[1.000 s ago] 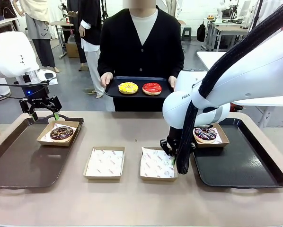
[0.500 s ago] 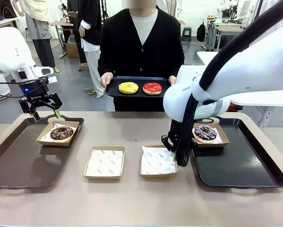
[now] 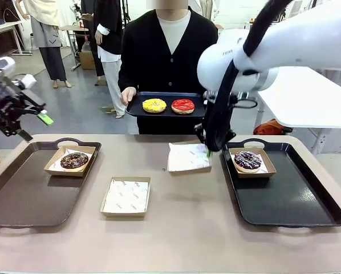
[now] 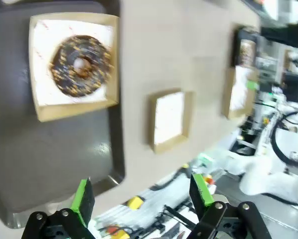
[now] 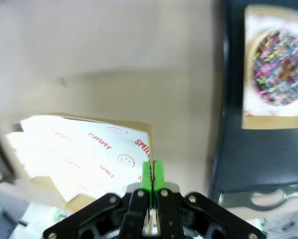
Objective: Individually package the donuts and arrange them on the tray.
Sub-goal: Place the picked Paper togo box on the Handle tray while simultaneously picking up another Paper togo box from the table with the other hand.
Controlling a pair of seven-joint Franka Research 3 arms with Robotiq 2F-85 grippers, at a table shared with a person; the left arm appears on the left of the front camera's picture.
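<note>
The right wrist view settles what the arm half hides in the front view: the right gripper (image 5: 151, 175) has its green pads pinched flat on one edge of a paper-lined box (image 5: 84, 149) printed "YUMMY". From the front, that box hangs tilted with its lining toward the camera, between the two table trays. Whether its lower edge touches the table (image 3: 176, 228) I cannot tell. The left gripper (image 4: 141, 195) has its fingers spread wide and holds nothing. The front view puts it high over the table's left end, partly cut off by the picture edge.

The donuts all lie flat, holes up; being rings, none has a long axis. The chocolate donut (image 3: 74, 161) sits boxed on the left tray (image 3: 22, 200), and the dark sprinkled donut (image 3: 248, 160) sits boxed on the right tray (image 3: 290, 200) — blurred in the right wrist view. The yellow donut (image 3: 154, 105) and red donut (image 3: 183, 106) lie side by side on the black tray (image 3: 135, 108) in the person's hands. An empty box (image 3: 125, 196) rests on the table.
</note>
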